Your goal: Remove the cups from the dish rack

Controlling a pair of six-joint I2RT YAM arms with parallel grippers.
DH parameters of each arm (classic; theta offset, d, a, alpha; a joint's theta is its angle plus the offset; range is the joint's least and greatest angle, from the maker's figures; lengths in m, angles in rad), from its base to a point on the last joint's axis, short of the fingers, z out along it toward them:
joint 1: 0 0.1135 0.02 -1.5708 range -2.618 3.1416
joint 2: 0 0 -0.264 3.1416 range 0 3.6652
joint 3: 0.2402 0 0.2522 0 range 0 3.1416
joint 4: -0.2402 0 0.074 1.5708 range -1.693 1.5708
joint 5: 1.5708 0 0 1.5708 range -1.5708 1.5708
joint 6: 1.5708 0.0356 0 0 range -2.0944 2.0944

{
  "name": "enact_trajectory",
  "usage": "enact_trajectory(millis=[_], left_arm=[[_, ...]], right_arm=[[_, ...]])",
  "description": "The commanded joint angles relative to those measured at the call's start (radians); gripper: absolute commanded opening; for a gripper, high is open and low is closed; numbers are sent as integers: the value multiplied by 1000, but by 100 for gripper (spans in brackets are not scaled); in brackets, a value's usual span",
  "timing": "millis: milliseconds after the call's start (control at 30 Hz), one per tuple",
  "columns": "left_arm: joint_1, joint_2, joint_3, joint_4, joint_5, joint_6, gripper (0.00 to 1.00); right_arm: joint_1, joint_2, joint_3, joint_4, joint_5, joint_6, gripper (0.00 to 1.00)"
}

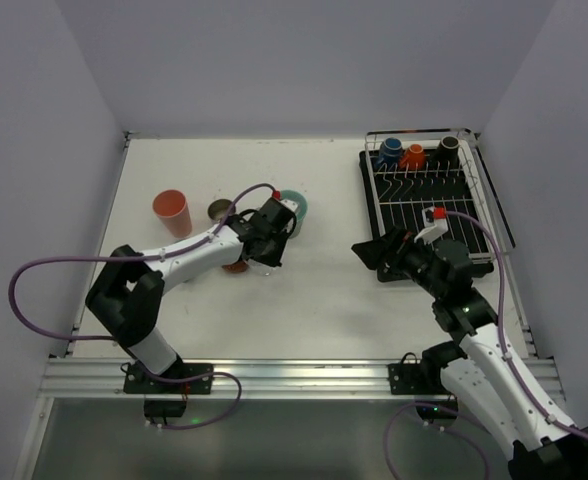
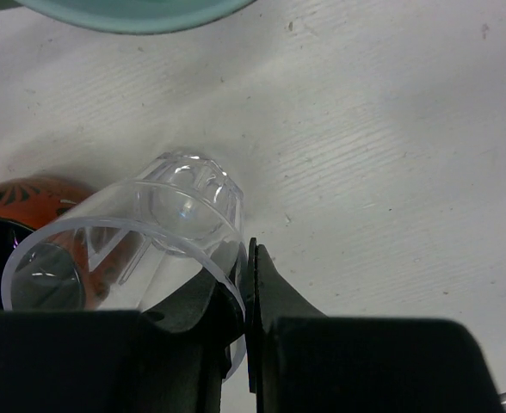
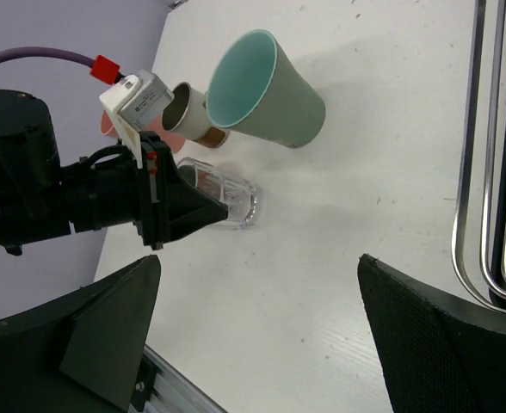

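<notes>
The dish rack (image 1: 429, 205) stands at the far right and holds a blue cup (image 1: 391, 152), an orange cup (image 1: 413, 155) and a black cup (image 1: 447, 150) along its far edge. My left gripper (image 2: 246, 258) is shut on the rim of the clear glass (image 2: 150, 232), which is tilted low over the table. It also shows in the right wrist view (image 3: 231, 198). A salmon tumbler (image 1: 172, 212), a metallic-brown cup (image 1: 220, 209) and a teal cup (image 1: 294, 205) stand on the table near it. My right gripper (image 3: 257, 258) is open and empty, left of the rack.
A red-orange patterned cup (image 2: 29, 194) lies right beside the glass, under my left arm. The teal cup's rim (image 2: 132, 13) is just beyond the glass. The rack's wire edge (image 3: 485, 172) is to the right of my right gripper.
</notes>
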Motion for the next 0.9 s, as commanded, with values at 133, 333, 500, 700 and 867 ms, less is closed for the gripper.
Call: enact_trajectory(millis=[133, 333, 500, 700, 867], left_arm=[[-1, 12, -36, 39, 1, -2, 0], [-14, 31, -46, 43, -9, -9, 18], [-21, 14, -31, 37, -17, -11, 56], [-20, -38, -7, 11, -32, -8, 71], [-23, -204, 64, 23, -60, 29, 81]], right_arm=[[1, -10, 14, -71, 57, -66, 99], [2, -4, 28, -65, 55, -65, 99], [2, 24, 72, -74, 86, -80, 99], [1, 128, 187, -92, 144, -133, 97], [-14, 327, 414, -128, 245, -236, 88]])
